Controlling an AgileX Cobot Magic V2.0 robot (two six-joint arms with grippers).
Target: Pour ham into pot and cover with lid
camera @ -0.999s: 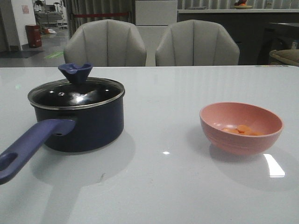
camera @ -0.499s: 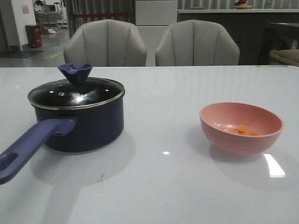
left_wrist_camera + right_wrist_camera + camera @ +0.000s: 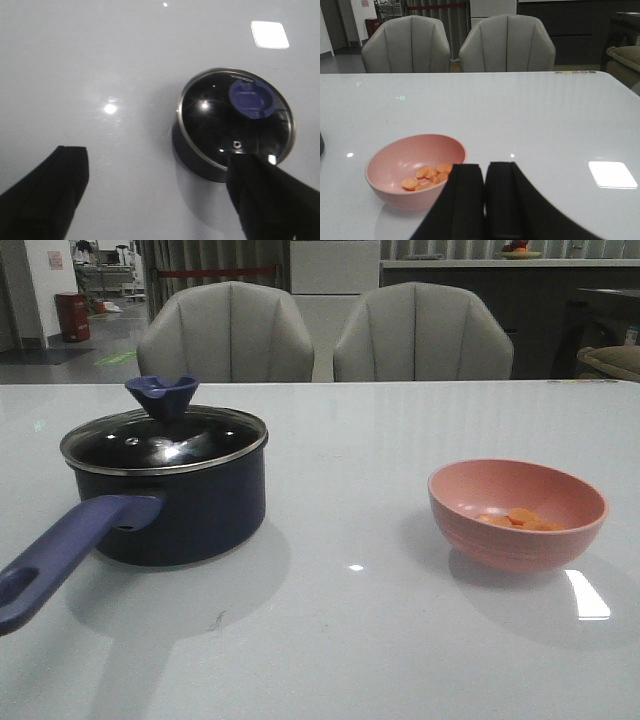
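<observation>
The dark blue pot stands at the table's left with its glass lid on it, blue knob on top, and its long handle pointing to the near left. Ham lies in a pink bowl at the right. No gripper shows in the front view. In the left wrist view my left gripper hangs wide open above the table beside the lidded pot, holding nothing. My right gripper is shut and empty, just to the right of the bowl with its ham.
Two grey chairs stand behind the far edge of the glossy white table. Bare tabletop lies between the pot and the bowl. Ceiling lights glare off the surface.
</observation>
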